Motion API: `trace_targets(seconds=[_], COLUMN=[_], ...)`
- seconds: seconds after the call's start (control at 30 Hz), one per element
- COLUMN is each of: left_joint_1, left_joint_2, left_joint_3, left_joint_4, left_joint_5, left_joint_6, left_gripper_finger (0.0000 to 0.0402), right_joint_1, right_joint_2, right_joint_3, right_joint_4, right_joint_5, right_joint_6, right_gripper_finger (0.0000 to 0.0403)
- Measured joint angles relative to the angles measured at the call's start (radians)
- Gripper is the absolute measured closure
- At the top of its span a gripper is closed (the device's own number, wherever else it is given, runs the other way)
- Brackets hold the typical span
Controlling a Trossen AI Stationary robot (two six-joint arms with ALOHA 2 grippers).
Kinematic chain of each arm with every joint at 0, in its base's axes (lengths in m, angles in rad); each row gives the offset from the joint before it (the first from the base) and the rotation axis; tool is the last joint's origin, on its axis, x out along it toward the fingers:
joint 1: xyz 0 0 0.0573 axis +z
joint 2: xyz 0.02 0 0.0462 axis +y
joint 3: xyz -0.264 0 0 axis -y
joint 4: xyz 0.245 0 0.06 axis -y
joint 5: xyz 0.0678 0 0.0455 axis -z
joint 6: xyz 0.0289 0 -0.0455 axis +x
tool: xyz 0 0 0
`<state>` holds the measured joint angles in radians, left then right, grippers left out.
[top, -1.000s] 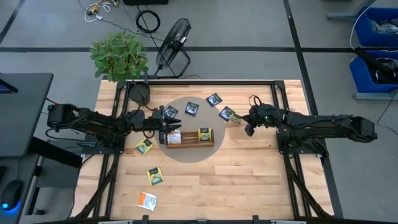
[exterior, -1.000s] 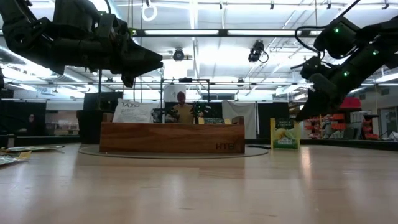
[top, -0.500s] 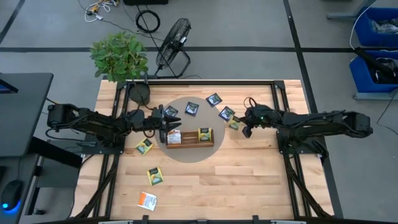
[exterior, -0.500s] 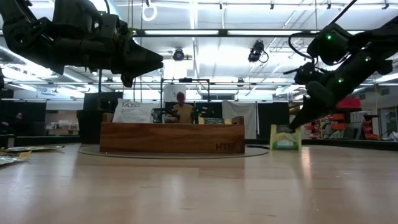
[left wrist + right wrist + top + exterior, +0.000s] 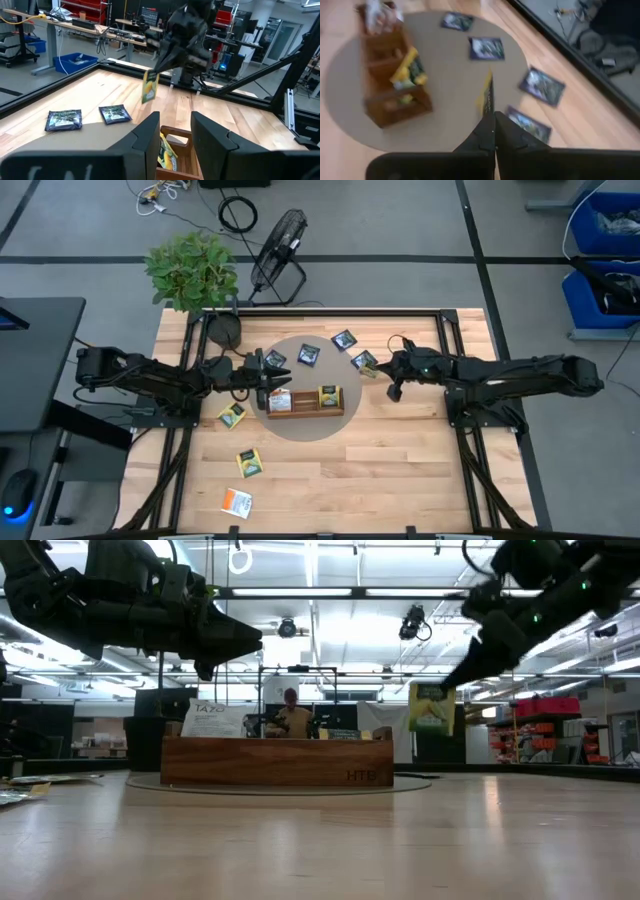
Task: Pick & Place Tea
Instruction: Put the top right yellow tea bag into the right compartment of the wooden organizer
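My right gripper [image 5: 385, 373] is shut on a yellow-green tea sachet [image 5: 431, 707], held in the air just right of the round grey mat [image 5: 300, 430]. The brown wooden tray [image 5: 305, 405] lies on the mat with a yellow-green sachet [image 5: 328, 396] and an orange-and-white one [image 5: 280, 398] standing in its compartments. My left gripper [image 5: 175, 131] hovers open and level over the tray's left end, with nothing between its fingers. Several navy sachets [image 5: 308, 355] lie flat on the mat's far part. My right gripper pinches the sachet's upper edge [image 5: 438, 688] between its two fingertips [image 5: 455, 672]. The fingers come slanting down from the table's right side. The sachet hangs upright below them, clear of the table, and shows edge-on [image 5: 488, 100] in the right wrist view.
Two yellow-green sachets [image 5: 232, 415] [image 5: 249, 463] and an orange-and-white one [image 5: 237, 502] lie on the bare wood left of and nearer than the mat. A potted plant [image 5: 190, 270] stands at the far left corner, a fan [image 5: 278, 255] on the floor behind.
My right gripper has risen and gone toward the table's left, closer to the tray. The yellow-green sachet, which stood with its lower edge on the table beside the mat, now hangs lifted clear below the fingers.
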<state>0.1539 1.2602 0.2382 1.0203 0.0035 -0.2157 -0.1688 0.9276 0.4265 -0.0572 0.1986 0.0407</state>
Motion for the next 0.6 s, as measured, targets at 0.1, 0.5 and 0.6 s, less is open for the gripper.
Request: trace_targets(seconds=[0.1, 0.5, 0.6], left_joint_1=[0.0, 0.0, 0.0], left_joint_2=[0.0, 0.0, 0.0], left_joint_3=[0.0, 0.0, 0.0], left_joint_4=[-0.001, -0.001, -0.001], left_joint_5=[0.0, 0.0, 0.0], left_joint_6=[0.0, 0.002, 0.002], left_gripper_finger=[0.0287, 0.0287, 0.0287], right_joint_1=[0.048, 0.159, 0.183], right_joint_2=[0.001, 0.149, 0.223], right_joint_3=[0.053, 0.228, 0.285], right_joint_4=[-0.013, -0.029, -0.025], right_joint_5=[0.006, 0.048, 0.044], right_joint_6=[-0.041, -0.138, -0.172], right_gripper_finger=[0.0402, 0.0403, 0.0403])
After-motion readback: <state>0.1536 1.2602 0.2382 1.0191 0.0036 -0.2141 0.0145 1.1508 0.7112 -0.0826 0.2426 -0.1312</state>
